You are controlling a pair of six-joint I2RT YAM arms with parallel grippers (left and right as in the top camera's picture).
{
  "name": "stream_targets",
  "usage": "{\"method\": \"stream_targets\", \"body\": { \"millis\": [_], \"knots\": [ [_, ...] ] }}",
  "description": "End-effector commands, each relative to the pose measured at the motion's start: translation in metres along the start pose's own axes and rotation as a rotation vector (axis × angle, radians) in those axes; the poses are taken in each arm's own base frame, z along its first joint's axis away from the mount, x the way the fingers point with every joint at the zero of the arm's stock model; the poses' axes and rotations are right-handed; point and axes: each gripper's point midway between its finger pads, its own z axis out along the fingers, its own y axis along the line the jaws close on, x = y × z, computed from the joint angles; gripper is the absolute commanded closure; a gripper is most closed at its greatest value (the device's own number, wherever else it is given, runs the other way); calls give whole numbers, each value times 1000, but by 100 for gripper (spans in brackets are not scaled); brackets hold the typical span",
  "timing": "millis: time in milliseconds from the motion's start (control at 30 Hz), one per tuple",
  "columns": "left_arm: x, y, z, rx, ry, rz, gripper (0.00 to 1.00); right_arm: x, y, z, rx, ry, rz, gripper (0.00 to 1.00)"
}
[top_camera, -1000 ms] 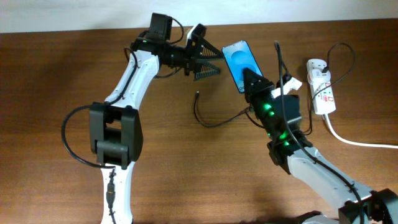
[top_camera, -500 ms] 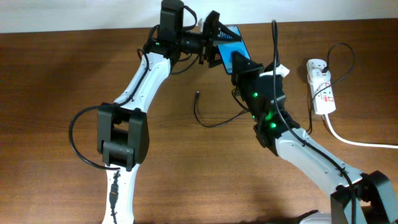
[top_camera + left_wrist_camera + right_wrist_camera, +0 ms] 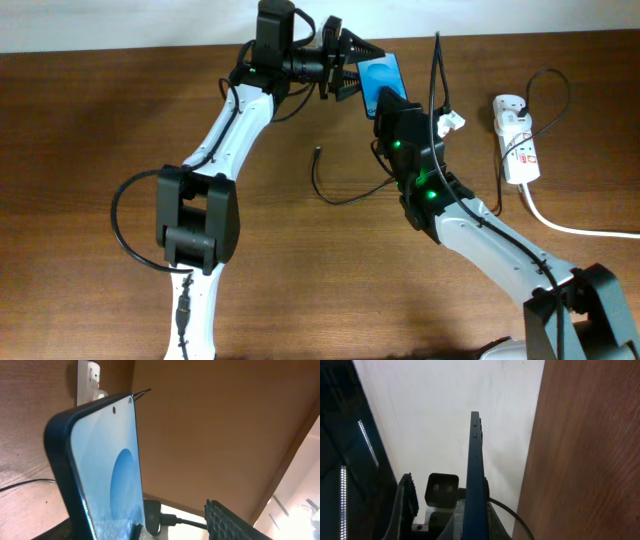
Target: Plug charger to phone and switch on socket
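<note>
Phone (image 3: pixel 107 480), bright blue screen, dark edge

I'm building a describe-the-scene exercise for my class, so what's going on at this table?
The right gripper holds the smartphone up on its edge, off the wooden table, screen lit blue. The left gripper, open, is close beside the screen. The charger cable lies loose on the table, its tip not in the smartphone. The white power strip sits apart, untouched.
</note>
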Motion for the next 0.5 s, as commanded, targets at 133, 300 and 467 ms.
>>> {"method": "stream_targets", "body": {
  "millis": [133,300,467],
  "knots": [
    [4,-5,11,-2,-3,19,49,27,10,-3,-26,60,2,96],
    [3,-4,11,-3,-7,19,68,32,13,-4,-35,81,3,96],
    [3,-5,11,-3,-6,19,72,36,12,-4,-32,103,3,96]
  ]
}}
